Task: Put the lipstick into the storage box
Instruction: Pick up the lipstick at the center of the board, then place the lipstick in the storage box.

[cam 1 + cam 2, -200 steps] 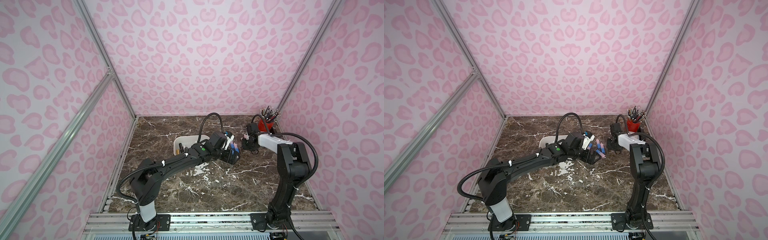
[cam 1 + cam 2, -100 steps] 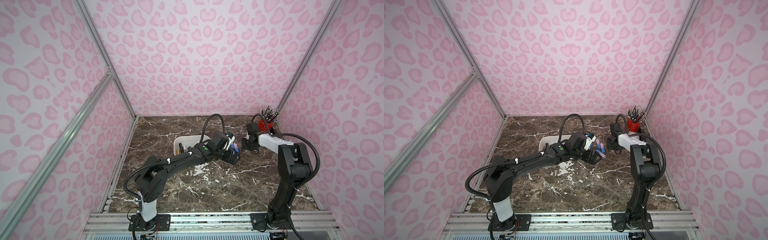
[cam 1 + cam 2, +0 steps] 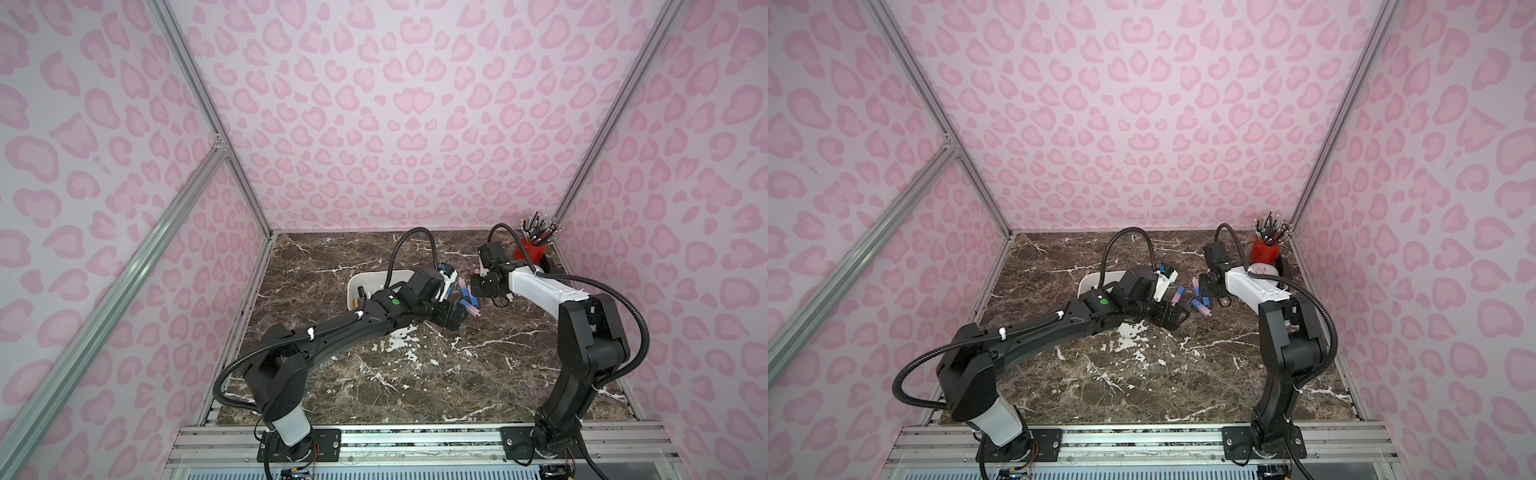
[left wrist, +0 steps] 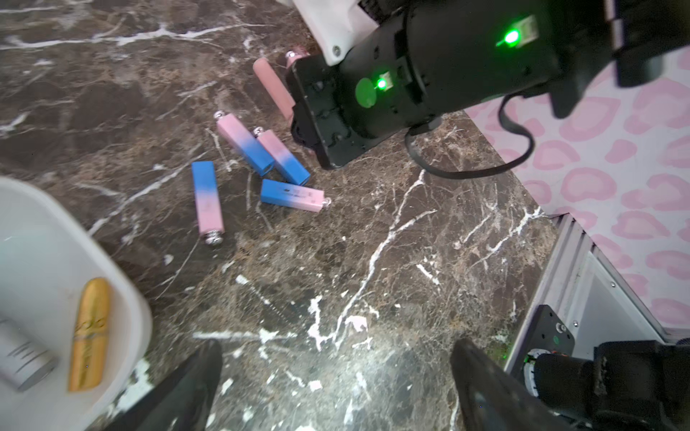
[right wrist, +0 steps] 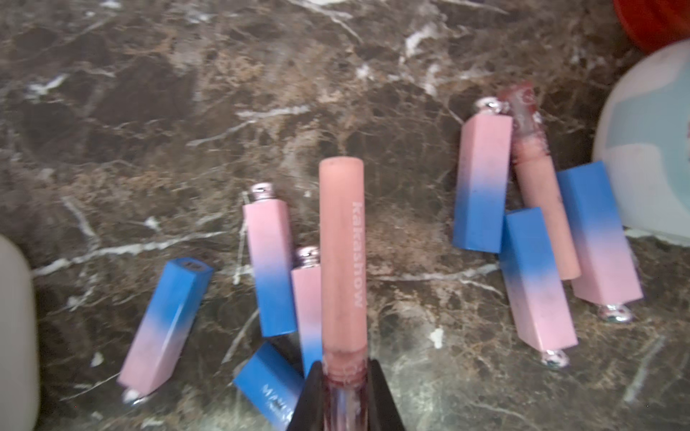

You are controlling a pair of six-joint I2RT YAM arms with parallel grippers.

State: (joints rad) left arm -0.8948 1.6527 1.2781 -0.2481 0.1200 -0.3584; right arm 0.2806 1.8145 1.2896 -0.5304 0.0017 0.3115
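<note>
The right fingers (image 5: 313,399) are clamped tight on the clear end of a pink lipstick (image 5: 341,261), held over blue-and-pink lipsticks (image 5: 269,261) scattered on the table (image 5: 149,112). The left fingers (image 4: 186,388) gape wide, holding nothing, above the table just beside the white storage box (image 4: 112,261), where a gold lipstick (image 4: 89,334) lies.

Marble table (image 3: 415,374) carries storage box (image 3: 374,274), scattered lipsticks (image 4: 207,201), red pen cup (image 3: 528,252).

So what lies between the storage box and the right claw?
Four pink-and-blue lipsticks lying on the marble, clearest in the left wrist view.
</note>
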